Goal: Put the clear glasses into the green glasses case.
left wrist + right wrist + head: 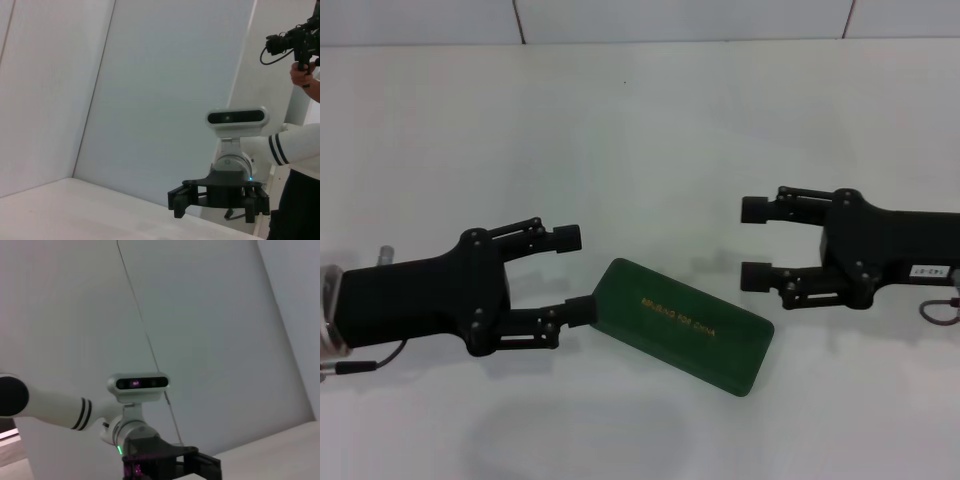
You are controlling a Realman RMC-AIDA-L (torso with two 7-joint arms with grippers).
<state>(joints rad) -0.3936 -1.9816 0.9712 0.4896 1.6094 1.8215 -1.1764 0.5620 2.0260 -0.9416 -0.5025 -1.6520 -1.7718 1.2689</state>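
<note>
The green glasses case point(685, 325) lies shut on the white table, slanted, with its gold lettering facing up. My left gripper point(575, 275) is open at the case's left end, and its nearer fingertip point(582, 312) is at the case's corner. My right gripper point(755, 243) hangs open just beyond the case's right end, apart from it. A faint curved patch point(580, 440) on the table in front of the case is only a soft shadow, and the clear glasses can't be made out. The left wrist view shows the right gripper point(220, 200) far off.
A tiled wall edge point(640, 40) borders the table at the back. A person with a camera point(300, 45) stands behind the robot's right arm. The robot's left arm shows in the right wrist view.
</note>
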